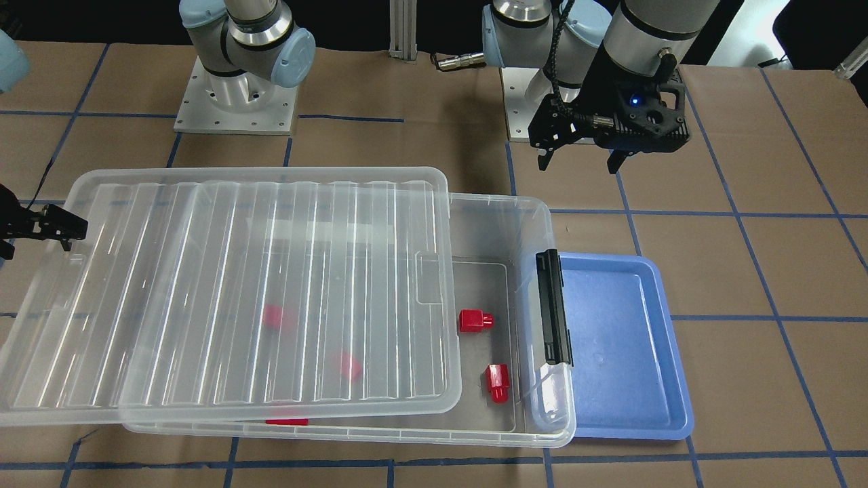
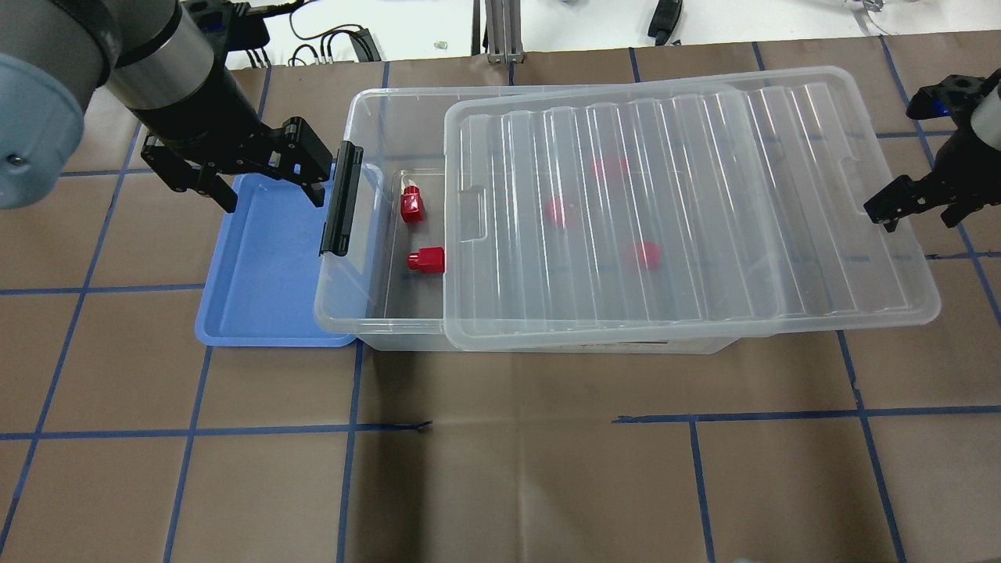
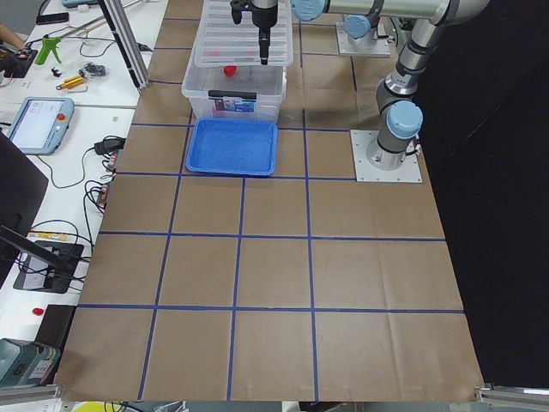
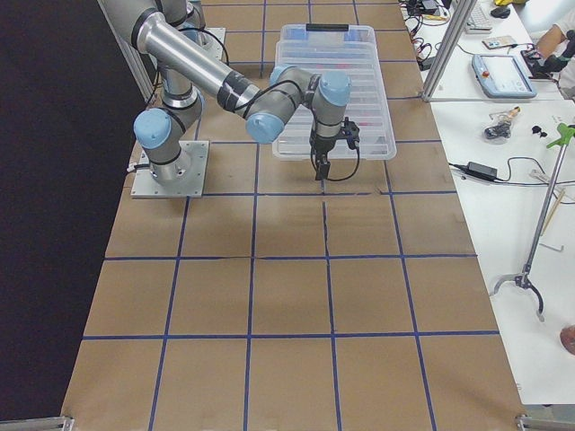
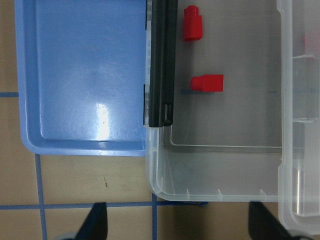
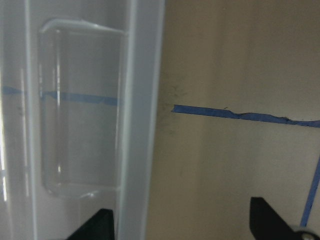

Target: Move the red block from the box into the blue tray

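Two red blocks (image 2: 412, 205) (image 2: 426, 259) lie in the uncovered end of the clear box (image 2: 367, 102), also seen in the left wrist view (image 5: 193, 23) (image 5: 208, 83). Other red pieces (image 2: 557, 211) show blurred under the ribbed lid (image 2: 688, 211), which is slid aside. The blue tray (image 2: 266, 258) sits empty against the box's latch (image 2: 342, 199) end. My left gripper (image 2: 274, 199) is open and empty above the tray's far part, beside the latch. My right gripper (image 2: 915, 207) is open and empty at the lid's other short end, its fingers (image 6: 97, 225) straddling the lid's edge.
The lid overhangs the box toward my right side (image 1: 224, 291). The table is brown paper with blue tape lines (image 2: 516, 426). The arm bases (image 1: 234, 95) stand behind the box. An operator bench with tools runs along the table's long side, opposite the arm bases.
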You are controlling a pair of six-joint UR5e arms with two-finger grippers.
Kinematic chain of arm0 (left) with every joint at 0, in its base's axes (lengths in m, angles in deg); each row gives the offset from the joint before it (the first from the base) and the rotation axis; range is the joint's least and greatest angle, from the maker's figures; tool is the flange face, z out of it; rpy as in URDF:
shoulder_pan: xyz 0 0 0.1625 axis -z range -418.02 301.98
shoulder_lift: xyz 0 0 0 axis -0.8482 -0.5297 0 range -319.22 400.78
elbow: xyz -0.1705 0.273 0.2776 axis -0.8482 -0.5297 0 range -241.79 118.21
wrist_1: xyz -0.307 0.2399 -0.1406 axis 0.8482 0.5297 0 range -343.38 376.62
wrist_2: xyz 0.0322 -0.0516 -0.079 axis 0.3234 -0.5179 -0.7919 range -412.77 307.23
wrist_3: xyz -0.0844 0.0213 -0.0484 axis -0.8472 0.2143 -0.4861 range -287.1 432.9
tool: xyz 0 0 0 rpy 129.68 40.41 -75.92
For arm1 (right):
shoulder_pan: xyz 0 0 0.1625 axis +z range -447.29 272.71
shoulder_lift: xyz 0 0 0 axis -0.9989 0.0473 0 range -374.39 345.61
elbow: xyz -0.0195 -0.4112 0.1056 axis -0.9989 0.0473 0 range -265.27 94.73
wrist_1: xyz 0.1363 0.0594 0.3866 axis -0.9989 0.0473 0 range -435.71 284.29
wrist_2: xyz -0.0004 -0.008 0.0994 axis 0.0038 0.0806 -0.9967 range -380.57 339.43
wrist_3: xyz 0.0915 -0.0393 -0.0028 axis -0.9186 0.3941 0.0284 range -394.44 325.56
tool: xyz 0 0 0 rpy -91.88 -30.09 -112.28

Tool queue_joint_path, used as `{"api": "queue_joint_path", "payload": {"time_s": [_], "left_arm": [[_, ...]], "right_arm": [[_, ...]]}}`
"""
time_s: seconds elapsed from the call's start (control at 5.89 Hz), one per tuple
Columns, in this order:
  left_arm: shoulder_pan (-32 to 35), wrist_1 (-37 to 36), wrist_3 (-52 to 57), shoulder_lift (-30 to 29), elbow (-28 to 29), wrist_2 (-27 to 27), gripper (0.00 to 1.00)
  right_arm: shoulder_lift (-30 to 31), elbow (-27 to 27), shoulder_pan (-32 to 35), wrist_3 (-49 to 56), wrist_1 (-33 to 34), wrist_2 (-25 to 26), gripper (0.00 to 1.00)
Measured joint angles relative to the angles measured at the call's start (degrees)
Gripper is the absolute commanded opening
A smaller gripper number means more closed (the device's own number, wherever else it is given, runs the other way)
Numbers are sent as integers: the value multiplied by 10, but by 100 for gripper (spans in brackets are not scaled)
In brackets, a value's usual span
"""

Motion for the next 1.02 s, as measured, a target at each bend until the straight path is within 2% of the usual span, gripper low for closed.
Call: {"api": "queue_joint_path", "payload": {"time_s": [0.51,1.02], "left_arm": [[0,0,-1,-1,0,0,99],[2,-1,0,-9,0,1,99]], "right_arm": [[-3,22,-9,16,9,14,100],[-4,25,-57,17,6,12,100]]}}
